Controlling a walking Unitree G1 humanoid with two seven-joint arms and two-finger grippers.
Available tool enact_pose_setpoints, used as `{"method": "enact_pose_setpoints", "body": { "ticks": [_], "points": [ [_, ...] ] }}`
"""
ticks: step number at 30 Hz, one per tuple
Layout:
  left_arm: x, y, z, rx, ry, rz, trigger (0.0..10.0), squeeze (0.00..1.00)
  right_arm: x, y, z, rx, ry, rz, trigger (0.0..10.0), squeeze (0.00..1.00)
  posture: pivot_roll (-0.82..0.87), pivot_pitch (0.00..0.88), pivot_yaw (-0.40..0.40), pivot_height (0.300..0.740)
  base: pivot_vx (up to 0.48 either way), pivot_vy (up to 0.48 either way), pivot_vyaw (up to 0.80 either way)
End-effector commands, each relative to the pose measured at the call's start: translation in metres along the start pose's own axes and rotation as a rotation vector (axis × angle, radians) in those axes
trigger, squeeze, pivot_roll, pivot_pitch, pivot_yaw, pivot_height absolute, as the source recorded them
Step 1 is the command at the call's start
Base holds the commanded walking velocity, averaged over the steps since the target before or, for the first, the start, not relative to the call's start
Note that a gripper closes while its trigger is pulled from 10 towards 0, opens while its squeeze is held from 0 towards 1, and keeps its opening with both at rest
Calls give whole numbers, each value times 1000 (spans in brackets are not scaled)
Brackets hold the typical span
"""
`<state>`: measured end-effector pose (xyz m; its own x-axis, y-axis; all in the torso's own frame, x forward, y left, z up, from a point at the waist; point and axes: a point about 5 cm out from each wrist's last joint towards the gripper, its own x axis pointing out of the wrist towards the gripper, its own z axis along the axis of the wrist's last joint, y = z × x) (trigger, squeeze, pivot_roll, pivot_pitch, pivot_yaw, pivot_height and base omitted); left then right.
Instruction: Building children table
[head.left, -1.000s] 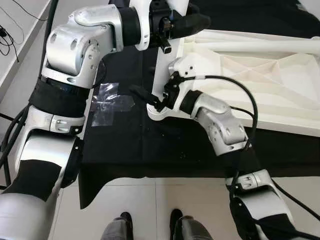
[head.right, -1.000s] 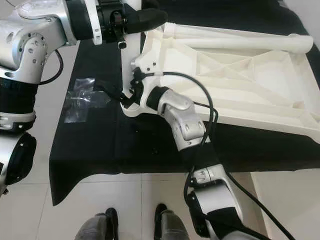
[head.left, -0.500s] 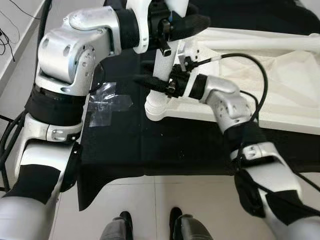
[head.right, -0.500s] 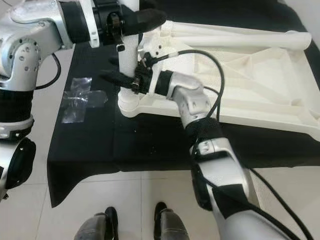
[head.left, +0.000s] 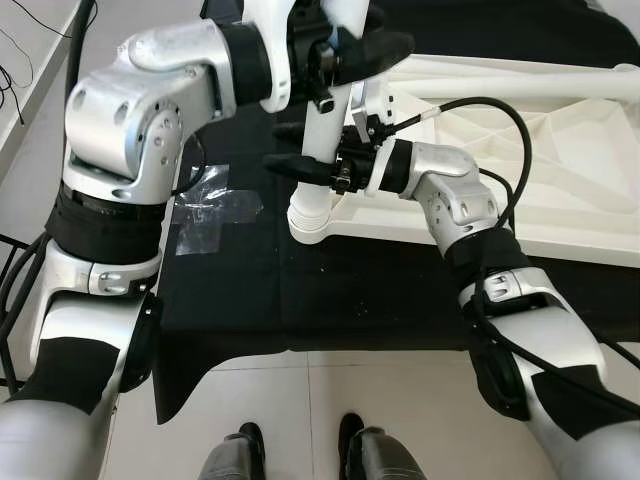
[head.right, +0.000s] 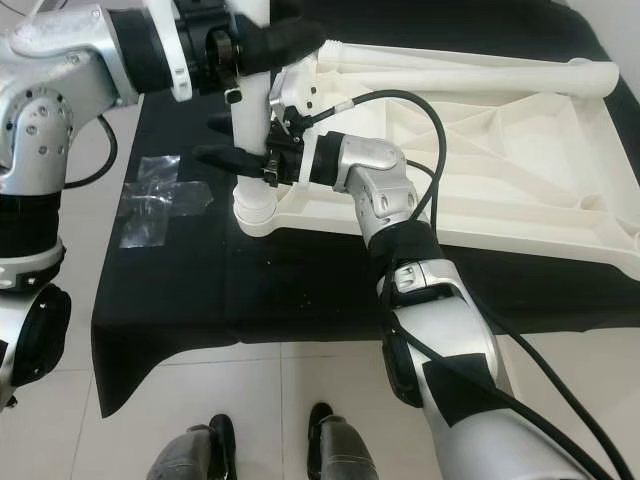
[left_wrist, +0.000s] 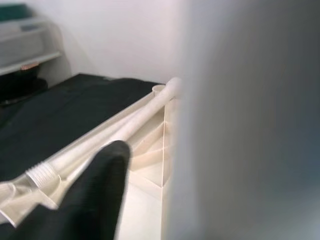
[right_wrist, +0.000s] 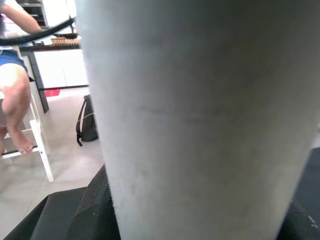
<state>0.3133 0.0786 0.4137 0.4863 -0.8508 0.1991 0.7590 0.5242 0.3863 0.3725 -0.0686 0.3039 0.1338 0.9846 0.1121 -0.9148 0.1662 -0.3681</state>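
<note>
At the bottom centre of the left eye view, a person's feet (head.left: 300, 455) are being seen on a pale tiled floor (head.left: 400, 420). Above them a black cloth (head.left: 330, 300) is being spread, with crossed strips of clear tape lying at centre left. A white table leg (head.left: 322, 150) is being held upright in the corner socket of the upturned white table top (head.left: 520, 140), which is lying at upper right. The right gripper (head.left: 300, 150) is being closed around the leg's lower part from the right. Higher up, at top centre, the left gripper (head.left: 375, 40) is being clamped on the same leg. A second leg (head.right: 470, 72) is lying along the table top's far edge.
</note>
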Motion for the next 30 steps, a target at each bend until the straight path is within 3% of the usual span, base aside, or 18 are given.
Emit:
{"method": "enact_pose_setpoints", "body": {
  "ticks": [1,4,5,6,9,10,11,13,16,20,30],
  "points": [
    [-5,3,-1,-17,7,32,10000,1000,14,14,-12,-8,71,119,0,0,57,289,-52,740,0,0,0],
    [-12,9,1,-22,3,65,10000,1000,14,15,-14,-25,99,105,0,0,57,293,-55,740,0,0,0],
    [-16,11,1,-29,8,72,10000,804,14,14,-16,-24,115,80,0,0,57,293,-55,740,0,0,0],
    [-22,14,1,-29,11,82,10000,0,15,14,-18,-28,148,32,0,0,55,295,-63,740,0,0,0],
    [-30,17,2,-32,19,102,10000,0,18,13,-24,-44,213,-78,0,0,52,299,-68,740,0,0,0],
    [-33,18,2,-36,21,115,10000,0,16,9,-31,-39,275,-219,0,0,43,304,-76,740,0,0,0],
    [-33,18,2,-36,21,115,10000,0,16,9,-31,-39,275,-219,0,0,43,304,-76,740,0,0,0],
    [-39,19,0,-48,30,140,10000,0,4,12,-50,66,349,-491,0,0,31,312,-82,740,0,0,0],
    [-40,19,-2,-53,37,152,10000,0,-3,16,-58,112,367,-574,0,0,26,317,-83,740,0,0,0],
    [-38,16,-8,-66,48,159,10000,0,-20,24,-64,171,346,-791,0,0,20,315,-87,740,0,0,0],
    [-37,15,-7,-55,54,152,10000,0,-16,39,-65,222,326,-908,0,0,24,310,-74,740,0,0,0]
  ]
}}
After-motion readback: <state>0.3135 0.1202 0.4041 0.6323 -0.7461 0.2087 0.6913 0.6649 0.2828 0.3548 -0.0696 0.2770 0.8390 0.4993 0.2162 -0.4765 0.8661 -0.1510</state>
